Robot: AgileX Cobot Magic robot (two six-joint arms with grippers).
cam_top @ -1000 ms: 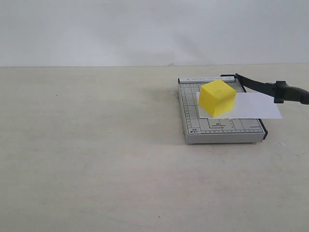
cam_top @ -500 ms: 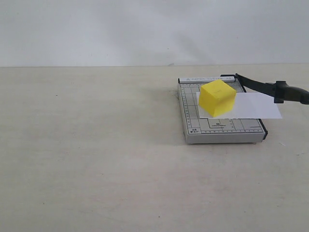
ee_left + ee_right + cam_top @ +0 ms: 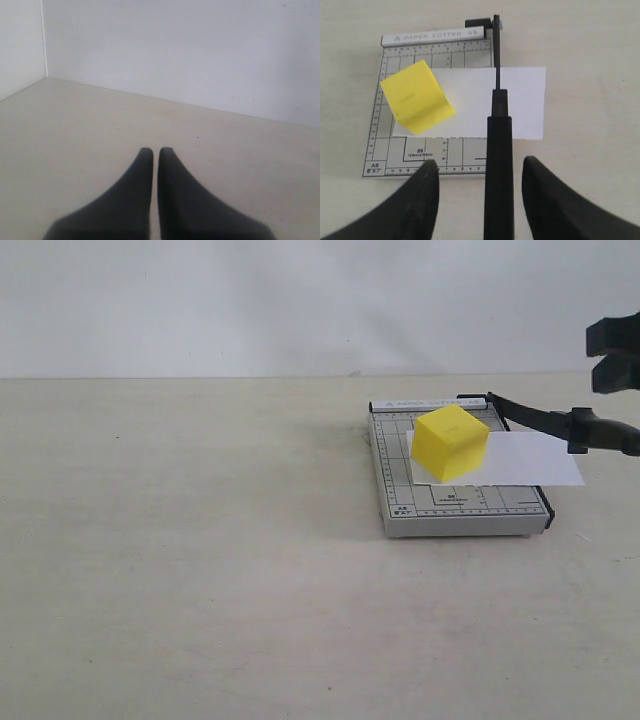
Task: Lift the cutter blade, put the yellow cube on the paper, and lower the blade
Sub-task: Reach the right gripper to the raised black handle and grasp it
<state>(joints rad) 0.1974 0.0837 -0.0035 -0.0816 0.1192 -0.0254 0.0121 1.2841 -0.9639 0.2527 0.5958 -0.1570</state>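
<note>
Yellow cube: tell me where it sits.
Exterior view, right of centre: the yellow cube rests on the left end of the paper, over the cutter base.

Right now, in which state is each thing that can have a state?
cutter blade: raised, not gripped.
yellow cube: resting on the paper.
paper: flat on the cutter base, under the blade.
left pincer: shut, empty.
right pincer: open, above the blade, not touching it.
</note>
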